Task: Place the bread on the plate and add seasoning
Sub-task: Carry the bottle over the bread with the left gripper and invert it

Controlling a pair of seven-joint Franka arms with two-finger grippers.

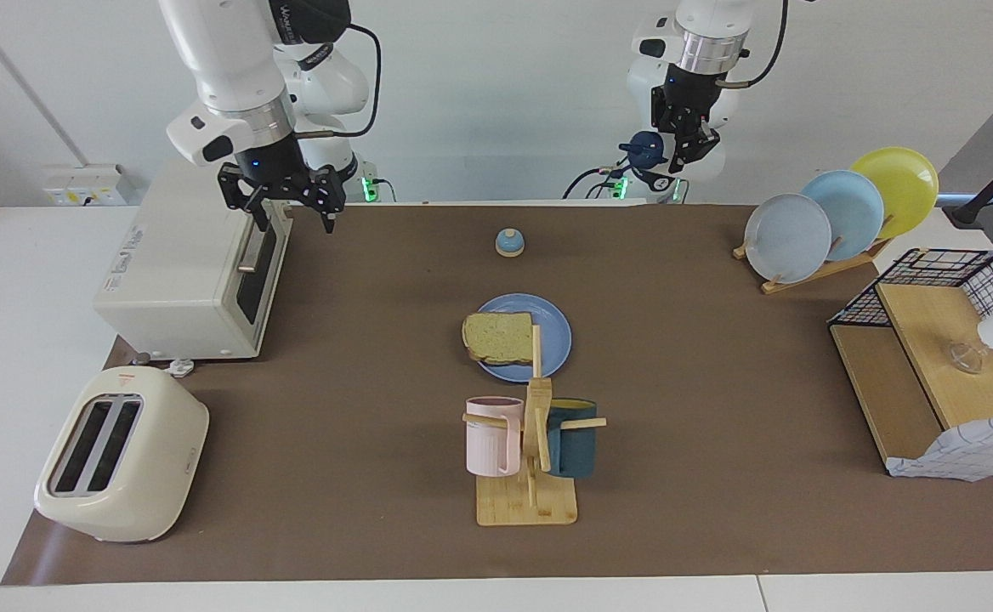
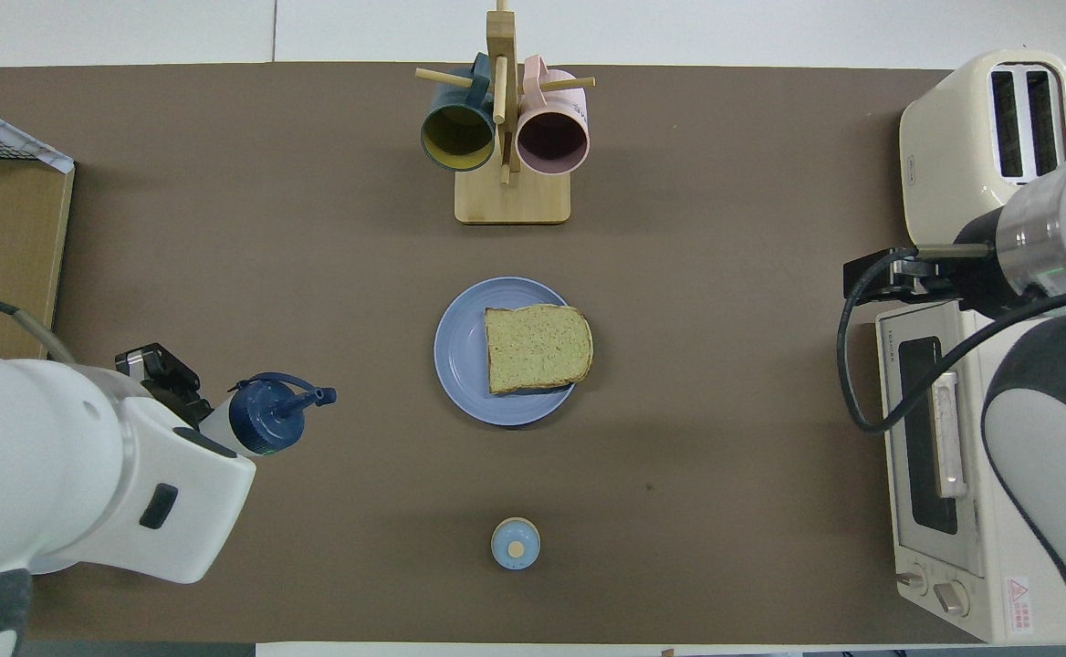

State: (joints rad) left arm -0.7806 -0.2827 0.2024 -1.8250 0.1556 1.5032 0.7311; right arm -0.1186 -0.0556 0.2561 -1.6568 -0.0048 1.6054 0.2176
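The bread (image 1: 498,336) lies on the medium-blue plate (image 1: 554,327) at mid-table, its crust overhanging the rim toward the right arm's end; in the overhead view the bread (image 2: 538,349) and the plate (image 2: 460,351) show the same. My left gripper (image 1: 685,157) is up in the air at the left arm's end and is shut on the seasoning (image 1: 645,151). The seasoning is a whitish bottle with a navy cap (image 2: 264,418), held tilted. My right gripper (image 1: 292,211) is open and empty over the front of the toaster oven (image 1: 182,280).
A small blue-domed bell (image 1: 509,243) sits nearer to the robots than the plate. A wooden mug rack (image 1: 530,442) with a pink and a teal mug stands farther out. A toaster (image 1: 122,455), a plate rack (image 1: 836,212) and a wire basket (image 1: 939,357) line the table ends.
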